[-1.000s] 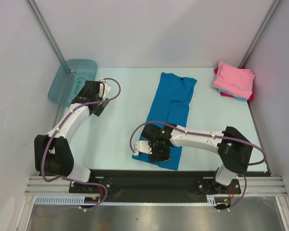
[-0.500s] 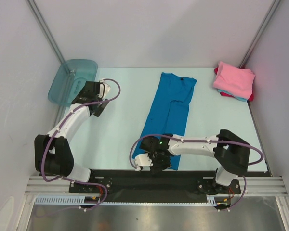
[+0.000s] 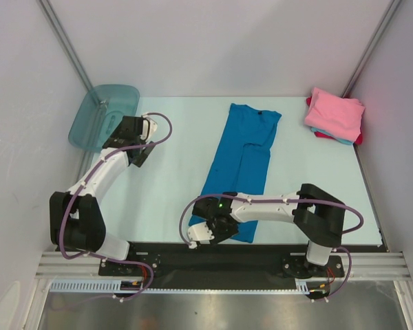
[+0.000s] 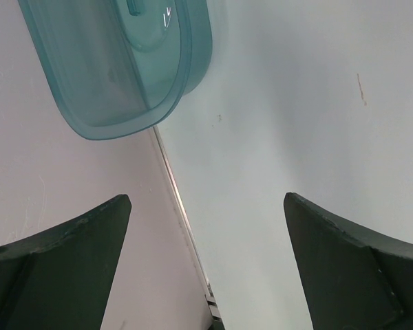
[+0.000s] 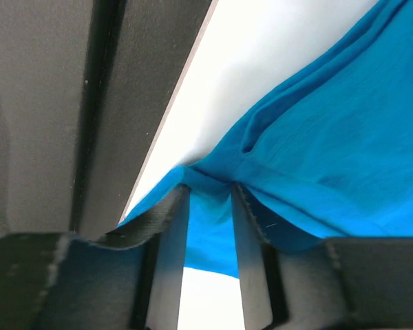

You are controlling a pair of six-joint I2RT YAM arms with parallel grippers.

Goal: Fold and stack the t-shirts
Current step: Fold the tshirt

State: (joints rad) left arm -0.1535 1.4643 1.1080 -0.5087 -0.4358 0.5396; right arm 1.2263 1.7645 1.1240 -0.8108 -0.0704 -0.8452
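The bright blue t-shirt (image 3: pixel 244 155) lies flat on the table (image 3: pixel 172 179), folded into a long narrow strip. The strip runs from the collar end, near the table's far edge at centre, to the hem end at the table's near edge, slanting slightly leftward toward the hem. One sleeve fold shows as a seam along the middle of the strip.

The right gripper (image 3: pixel 210 234) is at the near-right corner of the hem, at the table's near edge. In the right wrist view the right gripper (image 5: pixel 208 196) has its jaws drawn close together, with a bunched fold of the blue t-shirt (image 5: pixel 330 158) pinched between the fingers (image 5: pixel 166 240). The cloth rises in creases from the pinch point, and the rest of the garment spreads away up and to the right. The black base rail (image 5: pixel 144 82) runs just beside the gripped corner.

A stack of folded t-shirts sits at the table's far-right corner. The pink t-shirt (image 3: pixel 335 113) is on top. A light blue edge (image 3: pixel 343 140) and a red edge (image 3: pixel 321 135) show beneath it. The stack is well apart from the blue t-shirt.

The left gripper (image 3: pixel 131 134) hovers above the table's far-left area with its jaws spread fully apart and nothing between them. In the left wrist view both fingers (image 4: pixel 69 234) frame bare table surface (image 4: pixel 316 137). The translucent teal tub (image 3: pixel 89 124) rests tilted at the table's far-left corner, partly against the side wall and near the left gripper.
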